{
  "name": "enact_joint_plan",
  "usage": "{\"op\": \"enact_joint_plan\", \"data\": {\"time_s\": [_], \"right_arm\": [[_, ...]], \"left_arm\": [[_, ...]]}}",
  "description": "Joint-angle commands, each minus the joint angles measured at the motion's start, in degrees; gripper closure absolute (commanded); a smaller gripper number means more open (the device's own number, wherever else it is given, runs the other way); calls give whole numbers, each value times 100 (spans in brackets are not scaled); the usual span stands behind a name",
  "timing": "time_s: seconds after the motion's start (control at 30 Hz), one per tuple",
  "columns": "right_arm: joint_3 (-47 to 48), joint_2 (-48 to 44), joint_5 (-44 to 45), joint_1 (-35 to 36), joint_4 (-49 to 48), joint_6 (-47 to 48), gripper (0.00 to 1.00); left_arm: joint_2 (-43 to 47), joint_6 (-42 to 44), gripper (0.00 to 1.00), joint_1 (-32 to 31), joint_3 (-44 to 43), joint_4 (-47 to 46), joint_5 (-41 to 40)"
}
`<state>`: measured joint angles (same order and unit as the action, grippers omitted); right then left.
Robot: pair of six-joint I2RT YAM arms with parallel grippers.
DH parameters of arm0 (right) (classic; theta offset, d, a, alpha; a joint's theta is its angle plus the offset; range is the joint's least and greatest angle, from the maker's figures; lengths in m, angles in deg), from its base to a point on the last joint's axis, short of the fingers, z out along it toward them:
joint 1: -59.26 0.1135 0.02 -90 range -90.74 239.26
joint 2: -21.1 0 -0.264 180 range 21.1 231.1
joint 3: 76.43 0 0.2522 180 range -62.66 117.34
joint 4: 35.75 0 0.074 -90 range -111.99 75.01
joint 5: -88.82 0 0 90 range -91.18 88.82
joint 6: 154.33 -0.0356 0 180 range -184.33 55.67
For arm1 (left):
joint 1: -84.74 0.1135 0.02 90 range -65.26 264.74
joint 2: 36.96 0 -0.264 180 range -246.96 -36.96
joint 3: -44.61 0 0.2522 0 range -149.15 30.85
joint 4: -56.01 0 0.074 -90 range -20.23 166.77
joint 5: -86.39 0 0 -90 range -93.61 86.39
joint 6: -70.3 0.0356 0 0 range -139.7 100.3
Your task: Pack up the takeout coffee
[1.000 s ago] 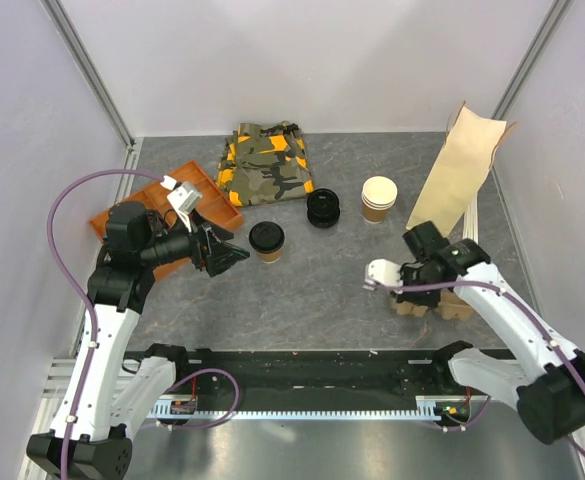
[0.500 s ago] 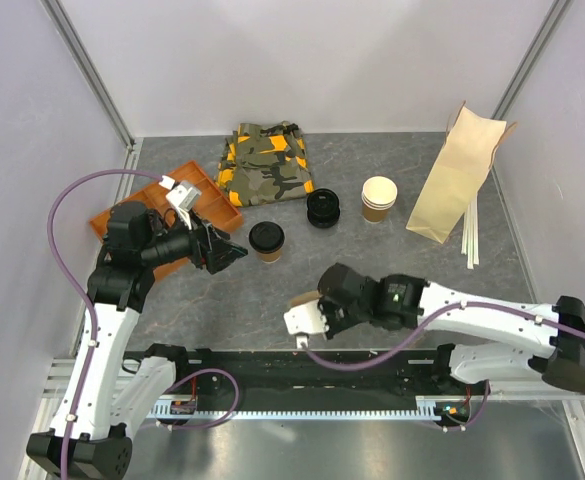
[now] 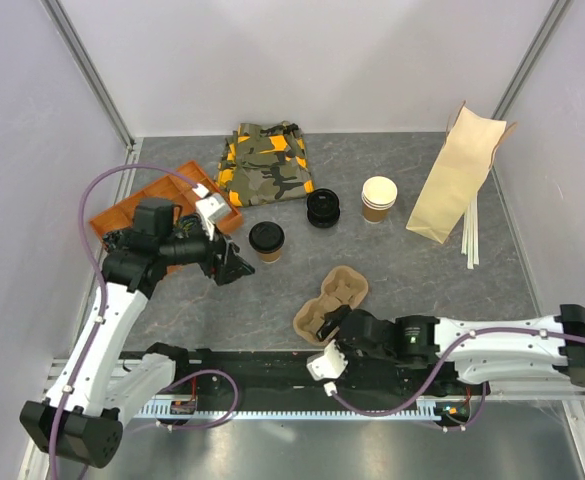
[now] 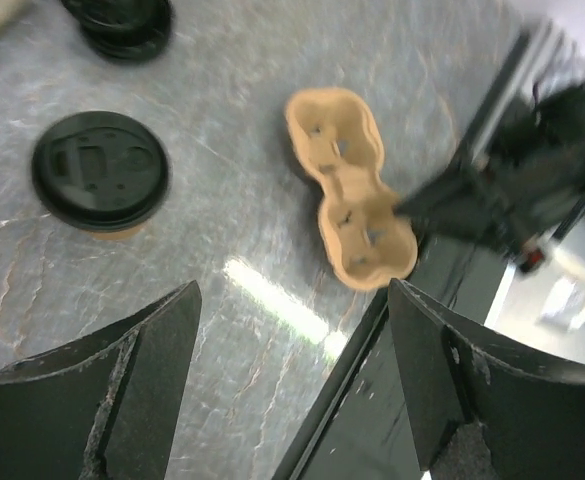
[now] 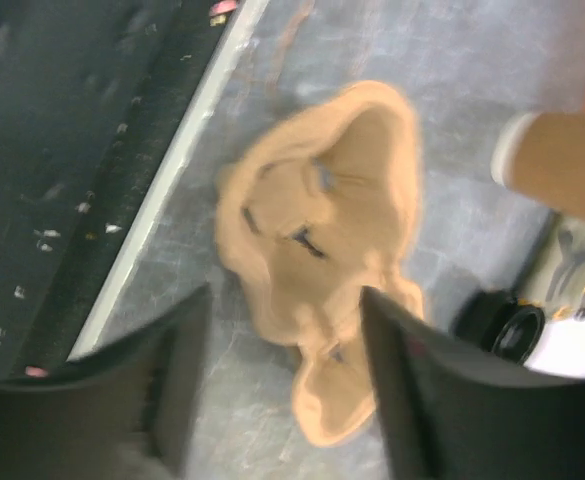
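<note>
- The coffee (image 3: 267, 240) sits just right of the left gripper (image 3: 237, 268), jaws spread, empty: that's the nearer arm.
- The right gripper (image 3: 330, 326), spread too, at the carrier's (image 3: 336, 298) near end.

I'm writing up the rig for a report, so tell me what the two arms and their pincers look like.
The left arm and right arm have white links joined by black joints, and a purple cable loops along each. Each wrist carries a small white camera block. The left pincer and right pincer are black, with broad wedge-shaped fingers.
</note>
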<state>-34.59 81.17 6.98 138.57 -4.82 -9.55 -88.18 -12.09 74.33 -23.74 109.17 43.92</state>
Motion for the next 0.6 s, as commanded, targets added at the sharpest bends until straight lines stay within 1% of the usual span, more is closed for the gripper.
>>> {"op": "enact_joint_plan", "data": {"time_s": [0.0, 0.03, 0.07, 0.1, 0.13, 0.17, 0.2, 0.23, 0.27, 0.3, 0.33, 0.37, 0.4, 0.43, 0.47, 0.5, 0.53, 0.57], "right_arm": [[469, -671, 107, 163, 441, 33, 18], [601, -873, 80, 199, 654, -55, 11], [742, -979, 37, 234, 865, -125, 9], [1030, -1084, 19, 295, 1259, -187, 7], [1181, -1294, 1, 313, 1437, -388, 2], [1339, -1392, -77, 339, 1595, -511, 2], [1706, -1524, -95, 348, 1866, -687, 2], [1884, -1560, -70, 349, 1947, -1237, 2], [2251, -1595, 53, 340, 2044, -1547, 2], [2446, -1604, 132, 322, 2054, -1959, 2], [2631, -1604, 20, 166, 2054, -2511, 2], [2824, -1595, -216, -141, 2097, -2804, 2], [3122, -1560, -106, -674, 2037, -3111, 2], [3247, -1534, 35, -897, 1984, -3419, 2], [3344, -1516, 106, -1134, 1914, -4074, 2], [3519, -1534, 141, -1781, 1887, -4385, 2], [3590, -1551, 89, -2109, 1887, -4763, 2], [3669, -1595, -42, -2443, 1913, -5245, 2]], "left_arm": [[-116, 1583, 16, -653, -193, 411, -392], [-194, 1768, 15, -977, -193, 411, -463], [-247, 2170, 14, -1163, -236, 420, -525], [-326, 2400, 14, -1347, -280, 411, -647], [-536, 2637, 13, -1723, -333, 411, -700], [-668, 3101, 13, -1892, -481, 411, -727], [-844, 3323, 12, -2042, -570, 411, -727], [-1011, 3525, 12, -2348, -684, 420, -727], [-1413, 3962, 12, -2499, -867, 428, -736], [-1608, 4202, 12, -2640, -948, 420, -762], [-1810, 4665, 12, -2893, -1027, 437, -771], [-2195, 4879, 12, -3009, -1149, 429, -763], [-2373, 5055, 12, -3106, -1203, 402, -710], [-2575, 5265, 12, -3255, -1273, 376, -640], [-2734, 5328, 12, -3291, -1361, 332, -553], [-3031, 5416, 12, -3318, -1379, 219, -325], [-3130, 5765, 12, -3361, -1370, 200, -219], [-3209, 5986, 8, -3397, -1292, 165, -174]]}}
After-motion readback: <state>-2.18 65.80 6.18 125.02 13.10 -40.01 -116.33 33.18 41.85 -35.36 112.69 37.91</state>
